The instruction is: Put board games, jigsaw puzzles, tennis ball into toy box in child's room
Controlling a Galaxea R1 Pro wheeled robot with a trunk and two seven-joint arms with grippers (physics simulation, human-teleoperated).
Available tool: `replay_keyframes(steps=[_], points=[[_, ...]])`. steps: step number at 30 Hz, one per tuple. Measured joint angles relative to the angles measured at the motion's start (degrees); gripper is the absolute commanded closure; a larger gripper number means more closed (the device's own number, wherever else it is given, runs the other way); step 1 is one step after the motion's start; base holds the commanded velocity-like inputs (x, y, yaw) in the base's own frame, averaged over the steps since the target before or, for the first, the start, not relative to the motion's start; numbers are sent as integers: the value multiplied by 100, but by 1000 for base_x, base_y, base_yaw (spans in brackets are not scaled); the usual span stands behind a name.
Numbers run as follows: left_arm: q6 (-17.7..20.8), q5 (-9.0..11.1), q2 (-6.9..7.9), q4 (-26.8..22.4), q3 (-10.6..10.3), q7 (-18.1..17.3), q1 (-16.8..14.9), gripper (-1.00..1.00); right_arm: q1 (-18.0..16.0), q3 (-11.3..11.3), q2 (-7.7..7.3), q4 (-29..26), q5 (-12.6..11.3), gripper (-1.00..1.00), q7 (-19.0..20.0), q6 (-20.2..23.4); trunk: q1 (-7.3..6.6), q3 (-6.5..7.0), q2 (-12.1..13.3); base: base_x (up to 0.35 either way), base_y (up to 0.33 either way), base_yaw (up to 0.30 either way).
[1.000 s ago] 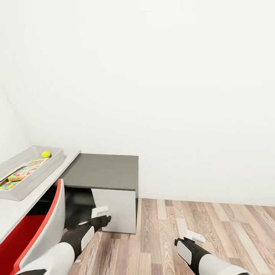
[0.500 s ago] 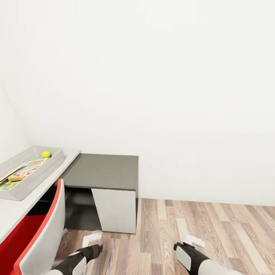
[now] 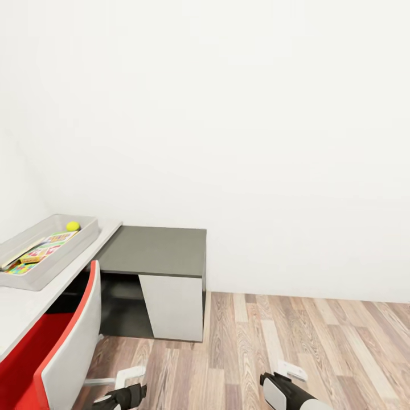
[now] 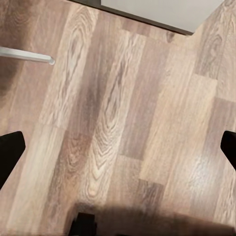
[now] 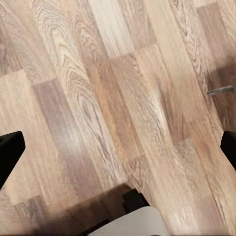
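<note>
Grey toy box (image 3: 85, 239) is cut off; left gripper (image 4: 118, 147) and right gripper (image 5: 118, 147) spread, empty.

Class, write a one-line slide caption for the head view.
Shallow light-grey toy box on the pale grey desk holds a small yellow-green tennis ball and printed game boxes.

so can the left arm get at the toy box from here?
Probably not. The left gripper hangs low over the floor, open and empty, and the red chair stands between it and the toy box up on the table.
</note>
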Motion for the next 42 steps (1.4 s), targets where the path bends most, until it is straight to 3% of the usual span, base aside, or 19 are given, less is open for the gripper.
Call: replay_keyframes(steps=[15,25,30,35,38,42], points=[[11,1,-40,21,3,135,254,-100,5,1,0,5,-11,-100,8,14,-2,-96,1,-106,25,0],[36,1,-47,24,7,594,348,-100,5,1,0,8,-15,-100,9,25,-2,-122,0,-1,0,0],[64,1,-50,159,4,998,355,-100,14,0,3,62,-39,-100,8,70,-2,-122,0,0,0,0],[35,-15,-36,411,-2,1296,364,-100,396,-24,7,221,-69,-100,7,78,-2,-123,0,0,0,0],[0,-202,-13,570,-14,1336,421,-100,766,-32,3,259,-67,-100,19,49,-2,-124,0,0,0,0],[-136,-799,-5,627,-28,1352,674,-100,1340,-31,5,269,-28,-100,247,-110,-2,-124,0,0,0,0]])
